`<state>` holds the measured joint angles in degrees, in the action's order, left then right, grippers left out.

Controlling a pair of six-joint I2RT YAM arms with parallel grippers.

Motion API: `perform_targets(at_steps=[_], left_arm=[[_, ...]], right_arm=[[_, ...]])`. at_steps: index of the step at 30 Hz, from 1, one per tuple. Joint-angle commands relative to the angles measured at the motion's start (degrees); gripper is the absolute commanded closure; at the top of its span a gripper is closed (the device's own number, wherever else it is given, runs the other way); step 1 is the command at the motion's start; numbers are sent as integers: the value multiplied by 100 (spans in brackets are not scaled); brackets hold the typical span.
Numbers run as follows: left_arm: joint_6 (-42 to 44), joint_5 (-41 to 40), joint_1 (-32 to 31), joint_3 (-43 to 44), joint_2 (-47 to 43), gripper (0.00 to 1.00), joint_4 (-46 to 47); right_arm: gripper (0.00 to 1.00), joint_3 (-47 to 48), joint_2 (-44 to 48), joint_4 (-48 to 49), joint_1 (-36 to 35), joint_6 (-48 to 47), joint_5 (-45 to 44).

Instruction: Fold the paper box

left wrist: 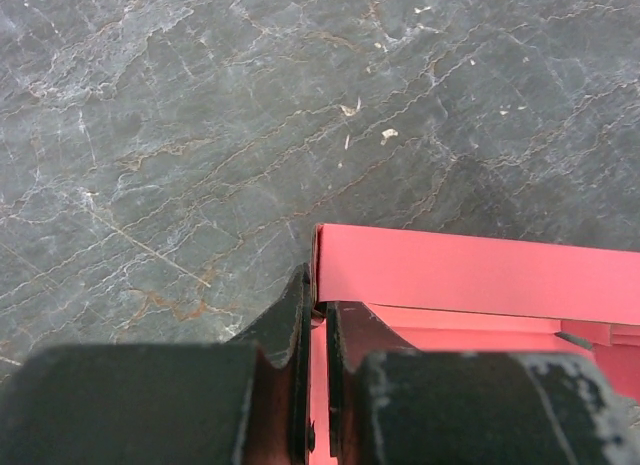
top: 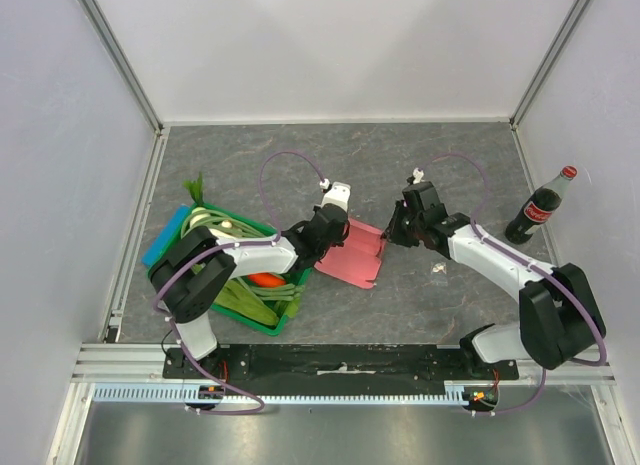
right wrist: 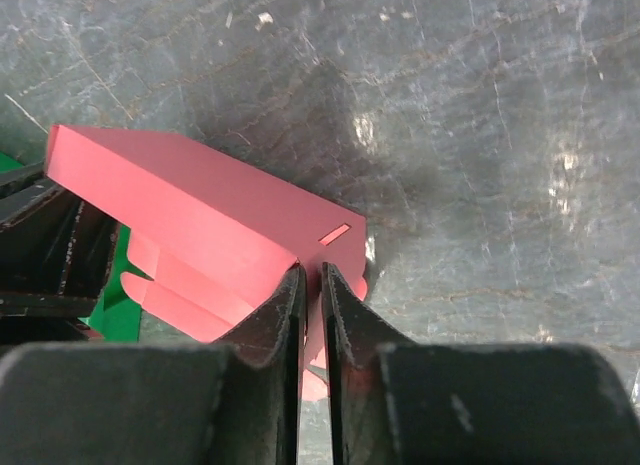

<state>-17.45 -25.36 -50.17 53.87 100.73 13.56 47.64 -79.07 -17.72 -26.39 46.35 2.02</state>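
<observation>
Left gripper (left wrist: pixel 318 305) pinches one edge of the pink paper box (top: pixel 350 257), fingers nearly together on the card. The right gripper (right wrist: pixel 312 280) clamps the opposite edge. The box sits mid-table (top: pixel 420 155), one panel raised, just beside a green vegetable crate (top: pixel 250 322).

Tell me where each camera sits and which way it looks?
Top external: high above and behind the arms, looking down at the table; both arms show, with the green crate and bottle.
Left wrist: on the left arm, looking along the left gripper at the paper box it pinches.
Right wrist: on the right arm, looking along the right gripper, pinching the box's other side.
All three share the paper box.
</observation>
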Motion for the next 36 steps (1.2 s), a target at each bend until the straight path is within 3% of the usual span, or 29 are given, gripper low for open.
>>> perform_targets(at_steps=[1,7,12,19,26,33,36], left_arm=[[-505,-320,25,186,-9,98,393],[-338,-399,25,124,-44,98,410],[-241,-425,25,115,-53,98,410],[-206,-294,25,80,-71,98,480],[-162,-144,25,10,-123,98,516],[-162,-83,25,-43,-132,98,533],[-258,-83,25,-60,-132,98,507]], right_arm=[[79,140,225,395,2,-598,115],[72,53,410,225,2,-2057,500],[71,-297,462,391,3,-2288,1194],[55,-747,718,1417,3,-2666,1626],[55,-686,156,2324,3,-2842,1846],[56,-370,-214,2194,2,-2825,1091],[63,-299,-179,1887,3,-2754,827]])
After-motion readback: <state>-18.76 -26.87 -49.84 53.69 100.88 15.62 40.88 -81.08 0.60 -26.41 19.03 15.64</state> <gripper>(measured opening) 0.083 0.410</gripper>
